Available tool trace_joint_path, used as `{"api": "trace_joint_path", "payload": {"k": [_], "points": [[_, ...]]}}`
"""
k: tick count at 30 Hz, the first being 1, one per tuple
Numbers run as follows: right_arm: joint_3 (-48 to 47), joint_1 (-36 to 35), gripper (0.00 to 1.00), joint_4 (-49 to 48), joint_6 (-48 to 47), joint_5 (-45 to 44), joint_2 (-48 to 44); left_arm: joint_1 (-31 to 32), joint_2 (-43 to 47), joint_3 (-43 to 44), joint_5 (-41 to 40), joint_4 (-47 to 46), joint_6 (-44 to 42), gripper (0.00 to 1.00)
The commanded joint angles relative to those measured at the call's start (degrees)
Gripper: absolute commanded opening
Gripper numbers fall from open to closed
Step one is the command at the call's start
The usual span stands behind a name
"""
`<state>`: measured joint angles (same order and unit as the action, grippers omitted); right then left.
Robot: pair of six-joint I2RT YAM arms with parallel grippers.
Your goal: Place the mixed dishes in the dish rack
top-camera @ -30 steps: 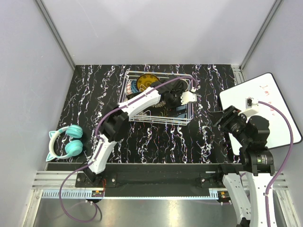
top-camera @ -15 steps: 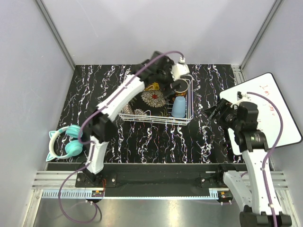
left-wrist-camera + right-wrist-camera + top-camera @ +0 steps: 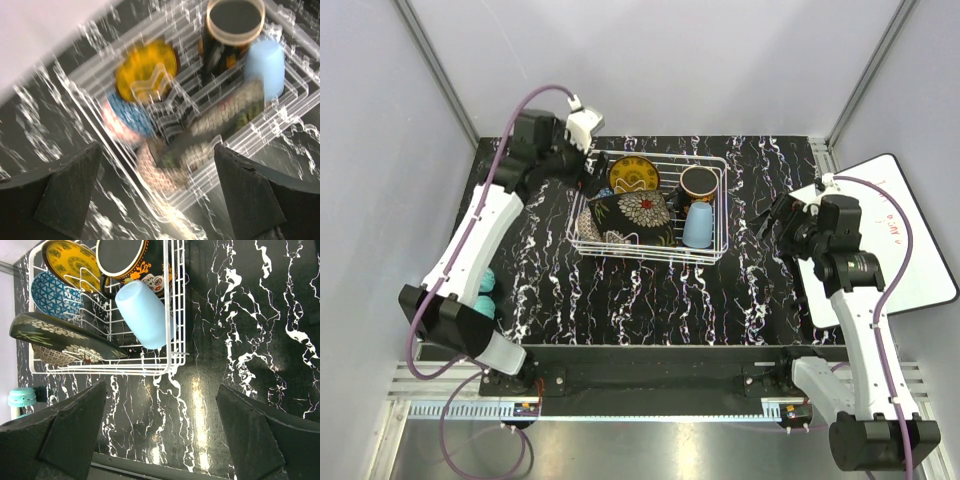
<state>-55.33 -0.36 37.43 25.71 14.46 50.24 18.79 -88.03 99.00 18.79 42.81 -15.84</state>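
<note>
Rack (image 3: 650,258) at the bench's (image 3: 770,300) far middle holds the dishes (image 3: 142,315). Left claw (image 3: 157,150), spread and empty, hangs over its far-left corner. Right claw (image 3: 161,387), spread and empty, sits beside its right side. Headphones (image 3: 21,397) lie by the left edge, a whiteboard (image 3: 910,250) at the right edge.

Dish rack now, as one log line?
dish rack: dishes inside | left tool: open, empty, at far-left corner | right tool: open, empty, beside rack

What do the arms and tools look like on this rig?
Left arm and right arm: white link shells with black joint housings. A purple cable loops along each one. Left tool and right tool: each has two dark, matte, wedge-shaped fingers. Small label visible on the right arm's black wrist housing.
</note>
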Motion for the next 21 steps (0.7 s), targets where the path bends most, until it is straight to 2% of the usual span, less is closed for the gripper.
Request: {"api": "trace_joint_path", "payload": {"k": [1,4,7,9,10,12,15,21], "points": [[-3.7,-0.3,1.0,-1.1,-2.0,2.7,0.9,-0.4,7.2,-12.4,-0.4,-2.1,3.0,0.99],[-3.3,-1.0,1.0,-4.3,-2.9,3.2,4.1,-0.7,8.7,-17.0,-1.5,-4.2,3.6,0.99],[-3.6,-2.1,1.0,-10.2,-3.1,1.8,11.8,-2.3,6.6,-15.6,-0.2,-5.5,5.7,0.99],[-6.4,-6.1,1.0,-12.0,-4.6,-2.7,16.5,-3.5,5.3,-13.1,1.8,-5.6,7.5,0.99],[-7.9,-7.7,1.0,-11.2,-5.1,-8.5,21.1,-5.1,5.1,-12.4,2.4,-5.7,8.0,0.99],[-12.3,-11.8,1.0,-10.0,-5.8,-14.1,25.2,-6.7,5.6,-11.4,3.9,-5.8,8.5,0.99],[-16.2,-16.6,1.0,-8.8,-6.5,-23.5,32.1,-10.8,6.4,-12.3,4.9,-5.8,7.8,0.99],[-21.6,-18.3,1.0,-8.2,-9.4,-29.2,38.6,-15.1,8.1,-18.5,7.1,-7.6,7.5,0.99]]}}
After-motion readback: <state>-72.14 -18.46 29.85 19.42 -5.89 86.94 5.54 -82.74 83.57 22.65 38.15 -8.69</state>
